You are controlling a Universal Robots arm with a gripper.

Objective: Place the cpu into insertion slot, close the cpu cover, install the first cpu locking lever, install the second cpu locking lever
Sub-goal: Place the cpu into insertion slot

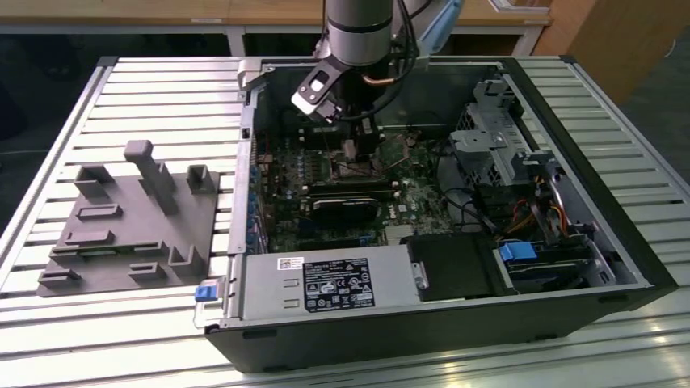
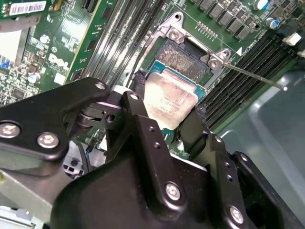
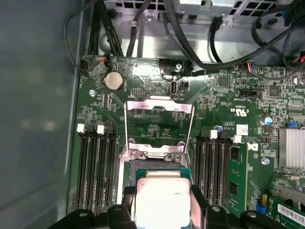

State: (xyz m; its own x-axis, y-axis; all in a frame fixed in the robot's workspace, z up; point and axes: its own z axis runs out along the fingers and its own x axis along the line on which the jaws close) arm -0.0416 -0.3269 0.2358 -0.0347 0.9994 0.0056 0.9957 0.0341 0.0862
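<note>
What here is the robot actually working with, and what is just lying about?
In the job: pincer gripping the cpu, insertion slot, open cpu cover, locking lever.
Lying about: grey fixture block, power supply, memory slots, coin battery.

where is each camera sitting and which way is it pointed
Exterior view: off the arm, high up, looking down into the open computer case; the arm reaches in.
First wrist view: on the wrist, facing across the motherboard to the open cpu cover; the gripper shows.
Second wrist view: on the wrist, looking past the gripper's black body to the insertion slot.
Both wrist views share the cpu clamped in the gripper by the slot.
</note>
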